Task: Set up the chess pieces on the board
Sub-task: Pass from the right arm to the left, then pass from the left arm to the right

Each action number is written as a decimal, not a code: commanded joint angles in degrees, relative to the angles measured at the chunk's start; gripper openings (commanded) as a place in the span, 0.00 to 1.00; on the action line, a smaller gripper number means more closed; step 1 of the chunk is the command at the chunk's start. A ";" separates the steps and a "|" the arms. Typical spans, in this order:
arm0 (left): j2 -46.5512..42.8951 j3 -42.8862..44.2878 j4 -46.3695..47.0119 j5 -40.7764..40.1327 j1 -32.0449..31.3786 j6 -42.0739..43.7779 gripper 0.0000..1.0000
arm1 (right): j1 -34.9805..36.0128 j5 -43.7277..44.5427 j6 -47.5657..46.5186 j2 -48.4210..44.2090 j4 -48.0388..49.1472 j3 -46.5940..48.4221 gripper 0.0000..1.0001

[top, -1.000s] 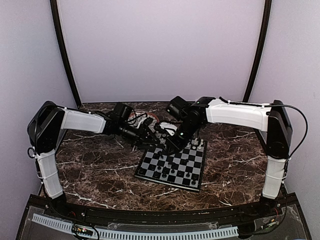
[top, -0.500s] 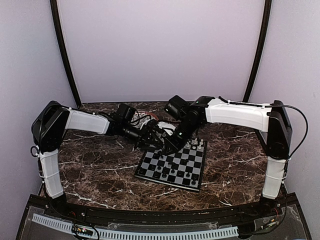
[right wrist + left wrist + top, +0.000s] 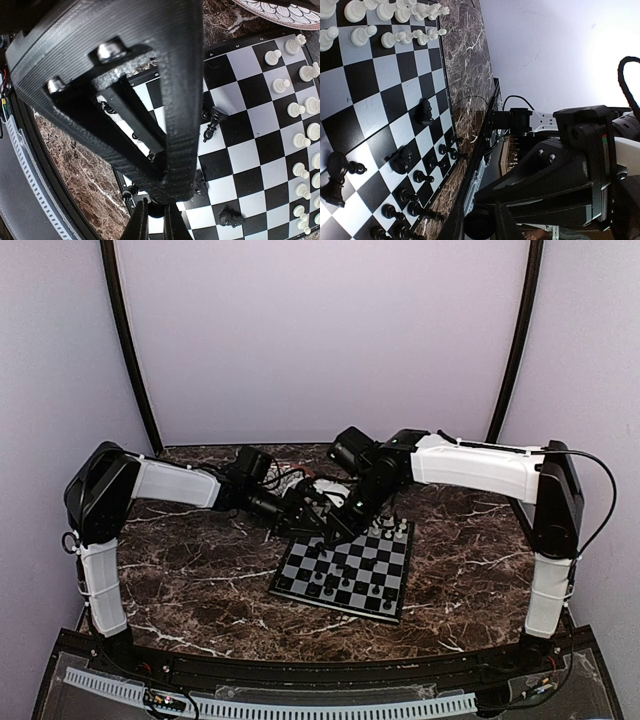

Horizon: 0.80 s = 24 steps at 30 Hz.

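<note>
From above, one board [image 3: 352,575] is seen lying askew on the marbled table [image 3: 190,580], right of centre. Pale chessmen [image 3: 390,530] are lined along its far edge and black chessmen [image 3: 318,586] are set toward its near edge; they are too small to be counted here. Two arms are stretched inward with elbows raised and forearms sloping down. The left gripper [image 3: 325,525] and the right gripper [image 3: 346,522] are thus brought tip to tip above the board's far left part. One plate [image 3: 332,487] is partly hidden behind them.

In the left wrist view, the board is shown on the left. Pale chessmen are ranged in two rows at the top, and about a dozen black ones are spread over the lower squares. A small dark round piece [image 3: 479,225] is pinched between the left fingertips at the bottom edge. The right gripper's black body is seen close by, angled toward the same spot.

In the right wrist view, tiny pale marks [image 3: 260,40] are printed on the board's black border, too small to be read. The upper left is filled by the left gripper's housing, on which two screw heads [image 3: 107,50] are counted. The right fingers are drawn almost together at the bottom edge. Something dark is lodged there, but whether it is held cannot be told. Pale chessmen are ranged in two columns down the right side and cropped by the frame, and at least five black ones are scattered across the middle.
</note>
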 commanded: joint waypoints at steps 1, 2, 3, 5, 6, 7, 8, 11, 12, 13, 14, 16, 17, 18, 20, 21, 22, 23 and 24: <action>-0.55 1.67 1.72 1.89 0.01 -0.70 0.15 | -0.41 3.12 0.96 -2.41 1.58 0.53 0.16; -0.91 2.38 1.80 1.44 0.20 -0.73 0.15 | -1.05 3.47 1.97 -3.77 3.04 -0.39 0.21; -1.91 3.26 2.13 1.19 0.99 -1.07 0.15 | -2.05 3.27 3.59 -5.62 5.18 -1.57 0.25; -3.72 4.36 3.49 -0.47 2.96 -2.83 0.15 | -4.79 0.30 8.14 -9.83 12.13 -5.35 0.33; -4.52 4.39 5.93 -2.55 3.66 -3.82 0.15 | -6.51 -1.83 11.26 -11.76 16.09 -7.92 0.36; -5.94 3.87 7.91 -3.84 4.93 -6.56 0.14 | -8.32 -4.21 14.64 -13.66 20.33 -10.34 0.39; -6.64 3.44 12.18 -6.34 5.43 -9.65 0.14 | -10.26 -6.91 18.26 -15.35 24.72 -13.29 0.40; -7.56 1.19 24.59 -8.34 6.27 -16.96 0.14 | -14.52 -11.95 26.05 -18.61 37.15 -20.24 0.43; -7.28 1.09 29.64 -8.40 6.28 -20.09 0.14 | -15.31 -12.55 27.87 -19.36 41.11 -22.10 0.46; -6.69 1.01 31.45 -8.99 6.28 -21.37 0.14 | -16.25 -13.66 29.91 -19.64 45.69 -23.37 0.49; -6.45 0.91 34.67 -9.47 6.28 -23.34 0.14 | -16.97 -15.46 31.80 -19.32 48.57 -24.07 0.51; -5.89 0.52 38.93 -11.46 6.28 -25.70 0.13 | -17.88 -19.98 35.29 -16.76 52.87 -23.85 0.51; -5.82 0.18 40.31 -12.79 6.29 -26.37 0.13 | -17.93 -21.57 36.19 -15.53 53.83 -23.12 0.52; -5.54 0.05 42.58 -13.35 6.29 -27.63 0.13 | -17.89 -23.13 37.23 -14.33 55.06 -22.53 0.52; -4.98 -0.36 45.22 -14.11 6.21 -29.57 0.13 | -17.97 -25.95 40.03 -12.49 59.40 -22.03 0.52; -4.80 -0.85 45.97 -14.27 6.25 -30.24 0.13 | -17.97 -26.57 40.82 -11.62 60.61 -21.50 0.52; -4.55 -1.16 47.60 -14.31 6.21 -31.54 0.13 | -17.96 -27.14 41.38 -10.91 61.41 -20.81 0.52; -4.50 -2.02 48.43 -14.49 6.20 -32.15 0.13 | -17.97 -27.65 41.82 -10.03 61.76 -20.01 0.52; -4.46 -2.91 49.93 -14.55 6.20 -33.22 0.13 | -18.00 -27.85 41.85 -9.23 61.40 -18.89 0.53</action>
